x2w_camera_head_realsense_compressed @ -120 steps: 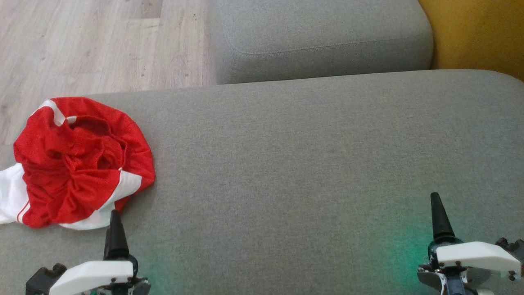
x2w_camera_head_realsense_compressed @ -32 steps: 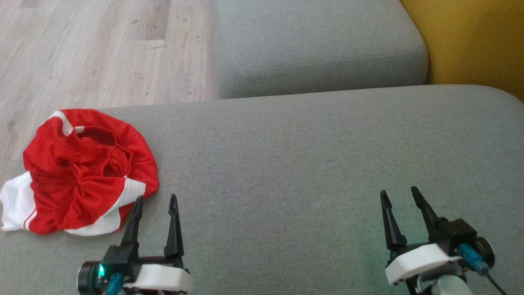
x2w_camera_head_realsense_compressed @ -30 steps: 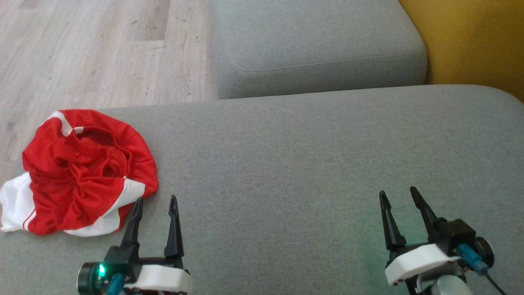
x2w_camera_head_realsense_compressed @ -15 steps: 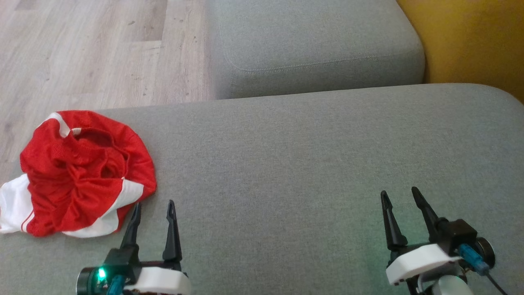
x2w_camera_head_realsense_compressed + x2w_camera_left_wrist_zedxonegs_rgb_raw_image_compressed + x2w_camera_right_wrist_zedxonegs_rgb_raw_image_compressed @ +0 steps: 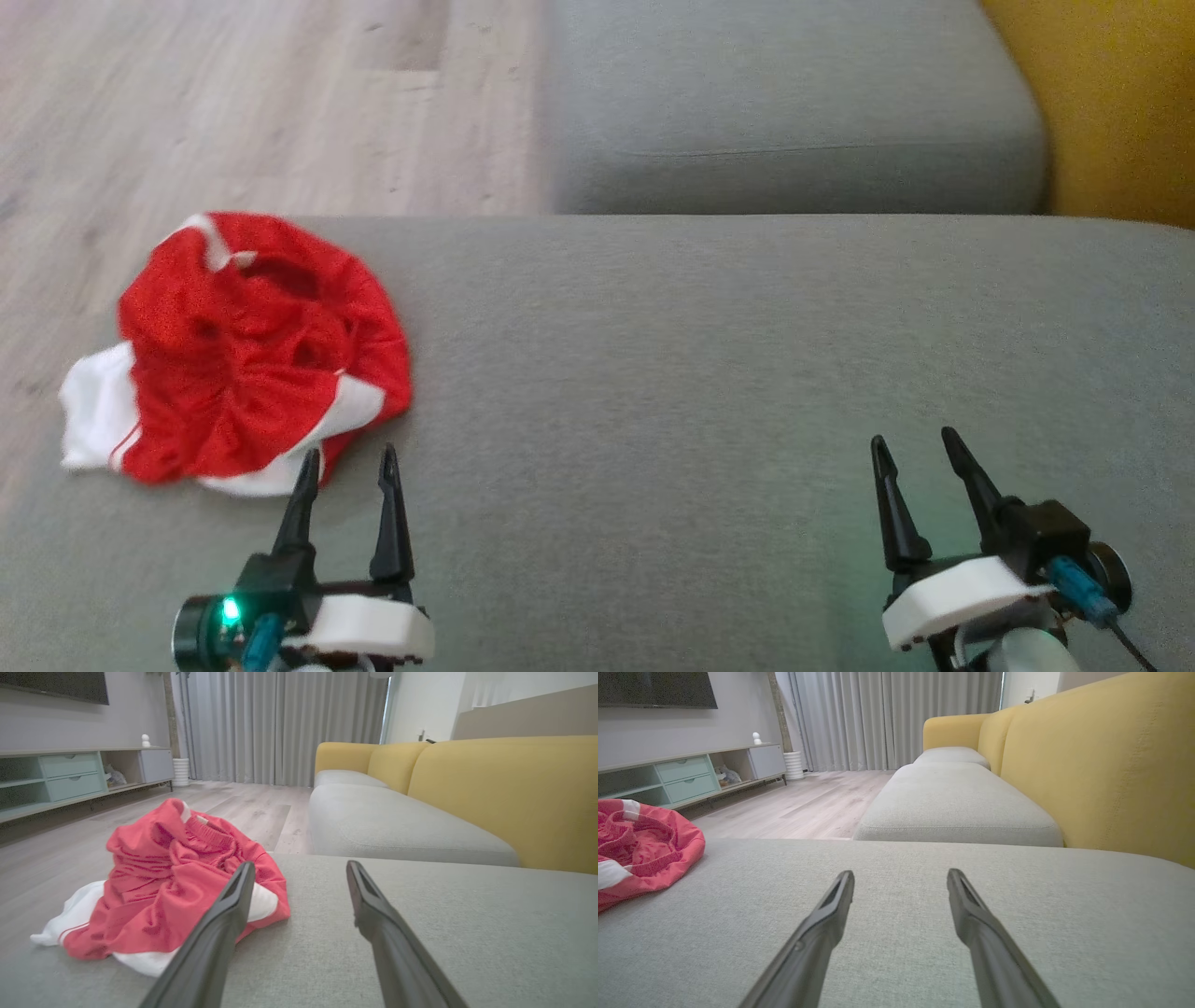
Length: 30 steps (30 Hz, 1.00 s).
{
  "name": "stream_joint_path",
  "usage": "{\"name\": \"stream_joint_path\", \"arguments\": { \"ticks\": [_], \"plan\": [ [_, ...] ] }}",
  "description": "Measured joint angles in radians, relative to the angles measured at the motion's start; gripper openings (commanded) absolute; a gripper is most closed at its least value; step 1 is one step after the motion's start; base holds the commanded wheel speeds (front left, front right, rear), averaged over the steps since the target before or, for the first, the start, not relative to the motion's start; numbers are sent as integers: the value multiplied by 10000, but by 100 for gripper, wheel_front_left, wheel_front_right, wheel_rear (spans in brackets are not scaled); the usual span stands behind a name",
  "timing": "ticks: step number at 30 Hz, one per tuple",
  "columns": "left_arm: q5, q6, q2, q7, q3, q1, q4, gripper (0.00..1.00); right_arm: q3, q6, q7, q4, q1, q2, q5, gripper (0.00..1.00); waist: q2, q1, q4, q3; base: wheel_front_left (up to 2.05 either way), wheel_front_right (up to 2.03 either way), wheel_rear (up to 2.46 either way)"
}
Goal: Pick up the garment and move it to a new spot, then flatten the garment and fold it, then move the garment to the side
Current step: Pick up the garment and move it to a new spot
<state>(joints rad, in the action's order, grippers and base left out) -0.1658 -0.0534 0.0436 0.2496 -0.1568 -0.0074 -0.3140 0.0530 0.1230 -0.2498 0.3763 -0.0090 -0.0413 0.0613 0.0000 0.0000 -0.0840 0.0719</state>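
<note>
A crumpled red and white garment (image 5: 247, 350) lies in a heap near the left end of the grey sofa seat (image 5: 709, 373). In the left wrist view the garment (image 5: 163, 886) sits just left of my fingers. My left gripper (image 5: 347, 455) stands open right at the garment's near edge, its left fingertip level with the white hem, nothing between the fingers. My right gripper (image 5: 917, 441) is open over bare cushion at the lower right, far from the garment. The right wrist view catches the garment (image 5: 640, 849) at its left edge.
A second grey cushion (image 5: 784, 112) lies beyond the seat, with a yellow backrest (image 5: 1120, 103) to the right. Wooden floor (image 5: 233, 103) runs past the seat's left and far edges. A low media cabinet (image 5: 70, 779) stands across the room.
The camera has swung left, so the whole picture has shifted right. Both grippers stay open low in the view, the left one still at the garment's near edge.
</note>
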Motion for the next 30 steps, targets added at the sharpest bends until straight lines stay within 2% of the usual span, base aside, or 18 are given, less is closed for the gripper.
{"name": "stream_joint_path", "arguments": {
  "ticks": [9, 12, 13, 19, 26, 30],
  "plan": [
    [-2, -198, 8, 25, 61, -87, 205, 100, 61, 0, -2, -27, -18, 0, -15, 100, 0, 0, -1707, -251, 0, 0, 0],
    [-2, -272, 8, 25, 245, -81, 324, 100, 50, 0, -2, -33, -31, 2, -96, 100, 0, 0, -2363, -351, 0, 0, 0],
    [-2, -303, 15, 27, 380, -79, 407, 100, 44, 0, -2, -36, -38, 2, -102, 100, 0, 0, -2793, -420, 0, 0, 0],
    [36, -360, 13, 27, 897, -78, 780, 100, 13, 0, -2, -40, -103, 2, -205, 100, 0, 0, -3872, -621, 0, 0, 0],
    [777, -412, 15, 27, 1503, -228, 1561, 100, -69, 0, -2, -115, -392, 2, -326, 100, 0, 0, -4237, -1051, 0, 0, 0],
    [1068, -61, 123, 29, 1647, -1341, 1810, 100, -268, 0, -4, -242, -483, 0, -832, 100, 0, 0, -4200, -1552, 0, 0, 0]
  ]
}}
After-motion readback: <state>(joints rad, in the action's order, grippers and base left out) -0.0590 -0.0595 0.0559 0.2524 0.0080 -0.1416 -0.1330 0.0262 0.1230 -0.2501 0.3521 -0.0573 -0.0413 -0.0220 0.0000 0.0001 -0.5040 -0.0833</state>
